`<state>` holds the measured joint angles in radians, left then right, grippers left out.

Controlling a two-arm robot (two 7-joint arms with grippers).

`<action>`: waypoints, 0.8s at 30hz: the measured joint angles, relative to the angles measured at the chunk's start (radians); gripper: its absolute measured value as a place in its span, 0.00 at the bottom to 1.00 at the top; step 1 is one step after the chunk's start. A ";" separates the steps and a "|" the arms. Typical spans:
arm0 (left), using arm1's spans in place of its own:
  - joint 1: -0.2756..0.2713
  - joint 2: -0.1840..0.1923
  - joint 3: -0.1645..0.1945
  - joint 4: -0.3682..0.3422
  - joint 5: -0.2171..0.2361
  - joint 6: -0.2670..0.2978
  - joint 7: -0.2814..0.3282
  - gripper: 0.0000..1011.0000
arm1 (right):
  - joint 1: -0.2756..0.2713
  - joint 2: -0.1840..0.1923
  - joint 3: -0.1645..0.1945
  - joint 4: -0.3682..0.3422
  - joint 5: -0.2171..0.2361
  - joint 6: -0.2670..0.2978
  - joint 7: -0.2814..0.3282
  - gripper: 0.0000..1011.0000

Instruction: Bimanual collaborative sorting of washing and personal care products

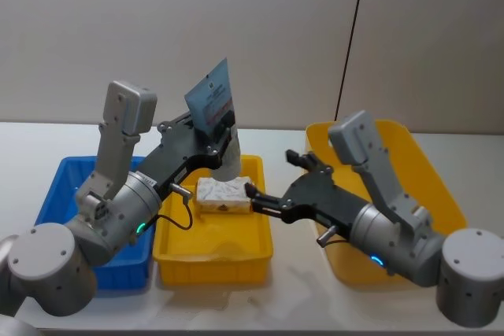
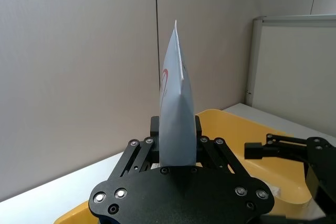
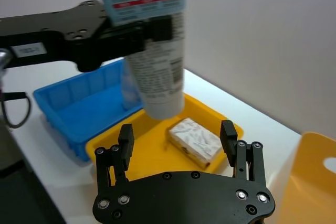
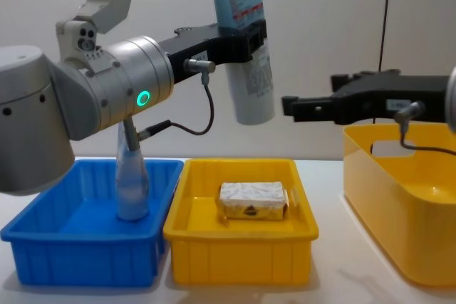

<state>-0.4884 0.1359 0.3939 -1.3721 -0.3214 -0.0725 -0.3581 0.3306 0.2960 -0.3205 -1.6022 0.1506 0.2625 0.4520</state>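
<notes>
While the left hand (image 1: 220, 138) grips the squeeze tube (image 1: 211, 100) around its middle, cap end down, above the small yellow bin (image 1: 213, 259), the right hand (image 1: 277, 176) stands open just beside it. Tube judged light, soft-walled and slick. A receiving hold belongs low on the rounder body, applied gently.

A lab-like test room (rather office-style): plain panel walls (image 1: 236, 5), white table (image 1: 31, 147), partition (image 2: 294, 66).
</notes>
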 joint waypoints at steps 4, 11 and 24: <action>0.000 0.000 0.000 0.000 0.000 0.000 0.000 0.27 | 0.031 0.007 -0.028 0.023 0.002 -0.001 0.046 0.99; -0.001 -0.001 0.000 0.000 0.000 0.000 -0.001 0.27 | 0.084 0.002 -0.067 0.073 -0.006 -0.008 0.072 0.99; -0.001 -0.001 0.000 0.000 0.000 0.000 -0.001 0.27 | 0.172 -0.027 -0.111 0.164 -0.045 -0.018 0.052 0.99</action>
<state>-0.4891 0.1353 0.3938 -1.3721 -0.3213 -0.0724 -0.3588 0.5027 0.2686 -0.4313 -1.4379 0.1053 0.2445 0.5036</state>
